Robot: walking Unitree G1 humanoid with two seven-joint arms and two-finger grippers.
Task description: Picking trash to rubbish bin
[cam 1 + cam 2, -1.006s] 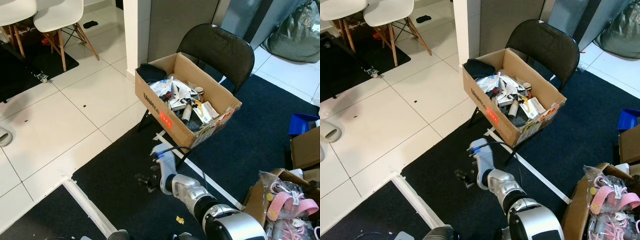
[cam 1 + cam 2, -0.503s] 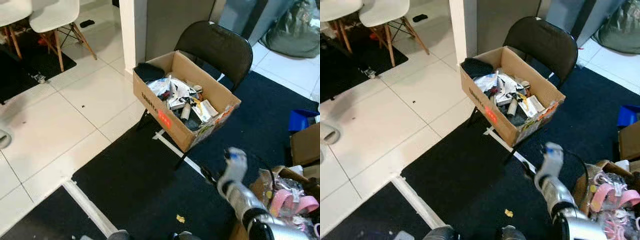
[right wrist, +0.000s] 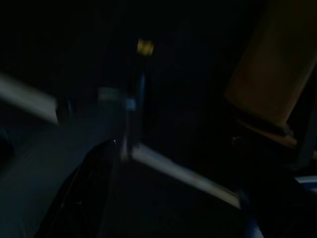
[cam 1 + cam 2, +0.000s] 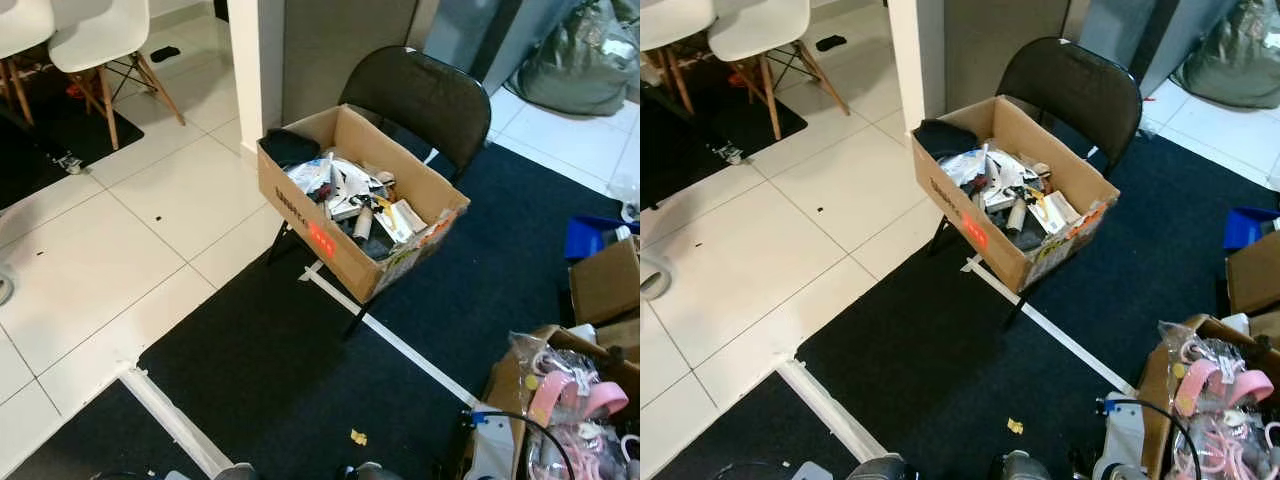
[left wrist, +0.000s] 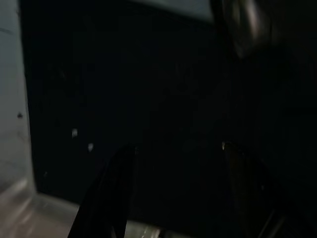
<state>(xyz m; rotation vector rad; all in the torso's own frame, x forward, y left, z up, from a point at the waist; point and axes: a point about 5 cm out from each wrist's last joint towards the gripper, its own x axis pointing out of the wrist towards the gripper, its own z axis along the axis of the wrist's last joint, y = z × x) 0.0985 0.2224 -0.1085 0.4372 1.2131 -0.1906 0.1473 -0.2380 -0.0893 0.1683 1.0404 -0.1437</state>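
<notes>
Cardboard box (image 4: 330, 225) of trash sits on a black chair (image 4: 425, 95); both grippers, left (image 5: 173, 193) and right (image 3: 168, 198), hang spread over dark carpet (image 4: 280, 370).

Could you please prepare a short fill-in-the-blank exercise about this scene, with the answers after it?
1. The open cardboard box full of trash stands on a black folding ____.
2. A small yellow scrap lies on the dark ____.
3. The marking on the near side of the box is ____ in colour.
4. Two ____ chairs stand far left on the tiled floor.

Answers: chair; carpet; red; white
</notes>
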